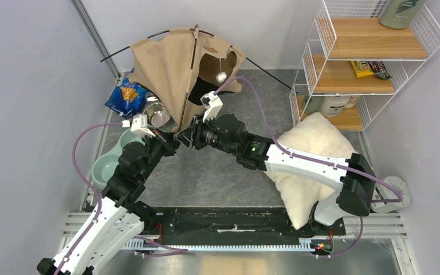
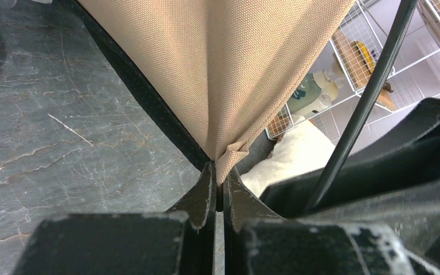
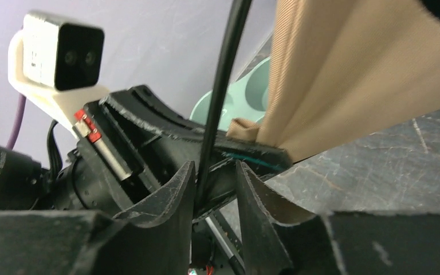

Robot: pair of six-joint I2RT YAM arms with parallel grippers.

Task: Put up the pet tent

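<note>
The pet tent point(image 1: 166, 69) is tan canvas with thin black poles and stands half raised at the back, leaning over. A white ball point(image 1: 222, 76) hangs in its dark doorway. My left gripper point(image 1: 169, 140) is at the tent's near bottom corner. In the left wrist view it point(image 2: 220, 172) is shut on the bunched corner of the tan fabric point(image 2: 217, 69). My right gripper point(image 1: 186, 137) faces it from the right. In the right wrist view its fingers point(image 3: 215, 169) stand apart with a black pole point(image 3: 223, 86) between them, against the left finger. The same pole point(image 2: 366, 103) crosses the left wrist view.
A fluffy white pillow point(image 1: 309, 154) lies under the right arm. A white wire shelf point(image 1: 366, 57) with bottles and packets stands at the back right. A mint pet bowl point(image 1: 112, 163), a blue bag point(image 1: 127, 94) and a shiny jar point(image 1: 157, 112) sit on the left.
</note>
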